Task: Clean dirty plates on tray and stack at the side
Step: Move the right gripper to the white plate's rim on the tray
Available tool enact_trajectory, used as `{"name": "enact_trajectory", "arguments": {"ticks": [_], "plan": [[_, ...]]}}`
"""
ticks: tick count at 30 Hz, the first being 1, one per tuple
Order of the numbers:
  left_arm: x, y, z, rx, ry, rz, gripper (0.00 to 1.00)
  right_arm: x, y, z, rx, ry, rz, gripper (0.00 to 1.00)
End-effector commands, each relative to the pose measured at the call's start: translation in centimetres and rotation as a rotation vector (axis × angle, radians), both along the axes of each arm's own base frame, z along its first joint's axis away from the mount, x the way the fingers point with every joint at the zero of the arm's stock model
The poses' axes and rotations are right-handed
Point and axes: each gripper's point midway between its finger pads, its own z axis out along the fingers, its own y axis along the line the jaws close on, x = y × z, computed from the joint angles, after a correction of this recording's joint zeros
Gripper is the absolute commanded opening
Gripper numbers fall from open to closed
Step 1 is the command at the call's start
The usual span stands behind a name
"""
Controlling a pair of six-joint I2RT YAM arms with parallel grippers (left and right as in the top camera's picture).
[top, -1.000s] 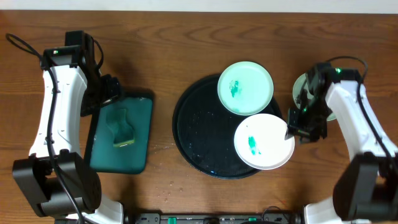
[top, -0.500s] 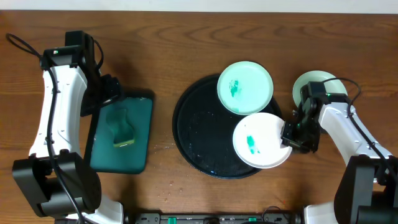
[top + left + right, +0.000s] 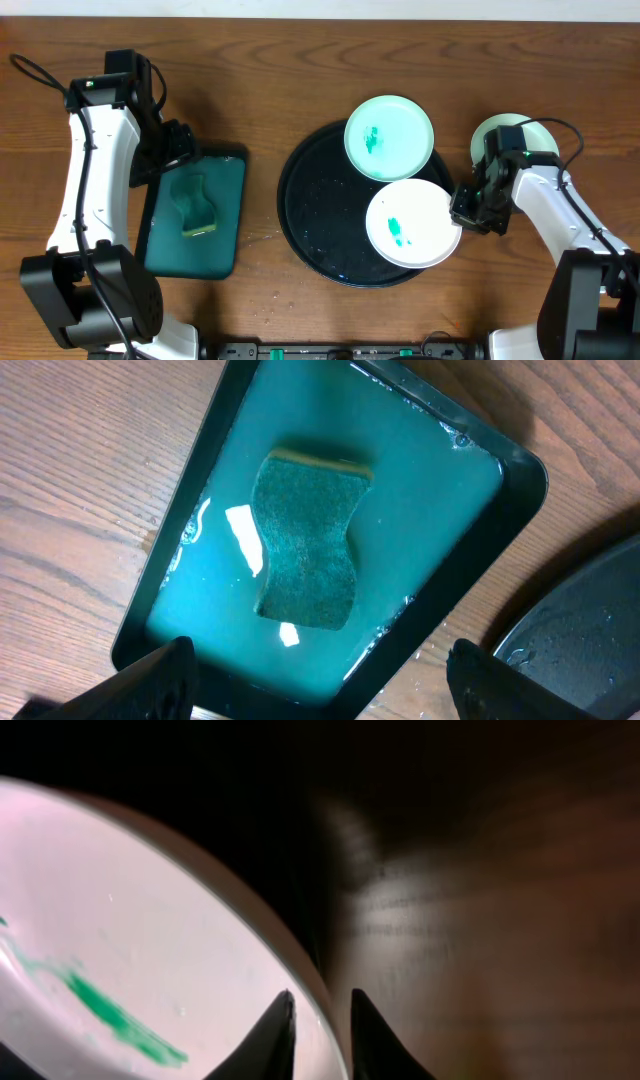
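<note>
Your right gripper (image 3: 318, 1025) had its jaws narrow, straddling the rim of the white plate (image 3: 412, 222). I couldn't tell whether they had truly bitten. The plate lay smeared on the black tray's (image 3: 310, 200) near-right edge, overhanging it. Your left gripper (image 3: 325, 675) hung wide open over the sponge (image 3: 305, 540), left of the tray. With so shallow a pinch, the plate could slip on lifting, or knock the mint plate (image 3: 389, 137) just beside it.
</note>
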Motion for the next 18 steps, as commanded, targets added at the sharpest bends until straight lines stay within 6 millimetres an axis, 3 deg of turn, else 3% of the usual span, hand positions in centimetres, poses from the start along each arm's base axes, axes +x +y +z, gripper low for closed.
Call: {"name": "enact_trajectory", "arguments": {"ticks": [1, 4, 10, 18], "plan": [[-0.2, 0.0, -0.4, 0.004, 0.016, -0.017, 0.81, -0.2, 0.4, -0.9, 0.003, -0.006, 0.011, 0.18], [-0.2, 0.0, -0.4, 0.004, 0.016, -0.017, 0.8, -0.3, 0.4, -1.4, 0.003, -0.017, 0.01, 0.16], [-0.2, 0.0, -0.4, 0.004, 0.016, -0.017, 0.81, -0.6, 0.4, -1.9, 0.005, -0.012, 0.0, 0.01], [-0.2, 0.0, -0.4, 0.004, 0.016, -0.016, 0.8, -0.9, 1.4, -1.7, 0.045, -0.007, 0.039, 0.02]]}}
